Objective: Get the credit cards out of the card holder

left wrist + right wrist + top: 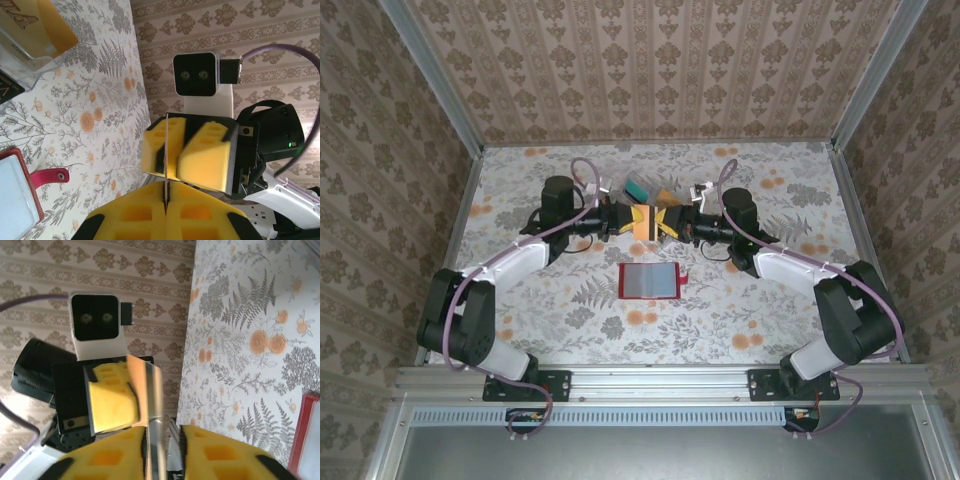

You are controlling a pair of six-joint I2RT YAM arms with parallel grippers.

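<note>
I've got the left jaws clamped on the card [152, 390]; right jaws slightly apart either side of it; holder [648, 282] flat on the bench [770, 320], clear of both jaws.

Beige damask-patterned walls [650, 60] enclose a table [570, 300] covered in fern-and-orange-flower print, edged by aluminium rails [660, 375].

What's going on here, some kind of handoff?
Looks like one. Both arms meet above the table on a thin card. The left end effector is shut on its edge, while the right end effector has its jaws slightly parted around the same card. The red wallet lies flat nearer the arm bases, with pale plastic sleeves showing in it.
</note>
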